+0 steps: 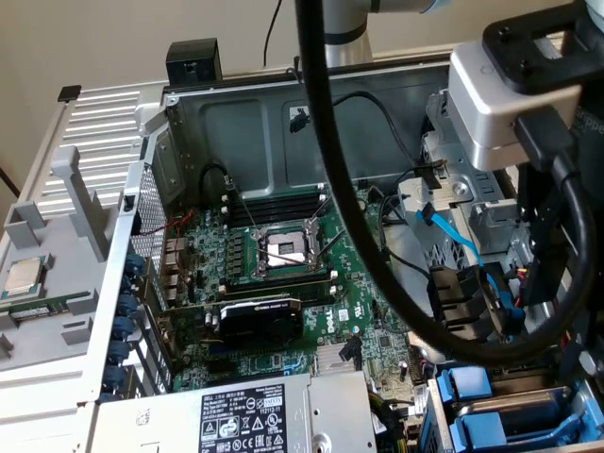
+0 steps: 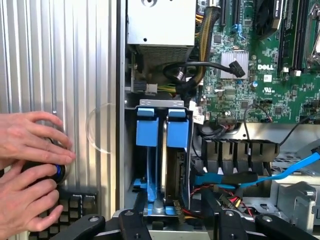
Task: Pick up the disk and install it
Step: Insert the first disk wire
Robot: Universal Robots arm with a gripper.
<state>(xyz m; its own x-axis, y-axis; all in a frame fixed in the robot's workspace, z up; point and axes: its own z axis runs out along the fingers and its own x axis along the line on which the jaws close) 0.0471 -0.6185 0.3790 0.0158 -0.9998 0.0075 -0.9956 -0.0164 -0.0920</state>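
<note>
We see the end effector (image 2: 180, 225) spread wide, holding nothing, just beside the drive cage (image 2: 160, 103). The disk (image 2: 178, 131) stands on edge inside that cage, at four o'clock from the motherboard (image 1: 368, 321) in the exterior view. A person's hands (image 2: 30, 170) rest on the ribbed panel (image 2: 75, 60).

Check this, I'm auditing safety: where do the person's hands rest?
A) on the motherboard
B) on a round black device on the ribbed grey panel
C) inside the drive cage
B: the person's hands clasp a black device lying on the ribbed grey panel.
</note>
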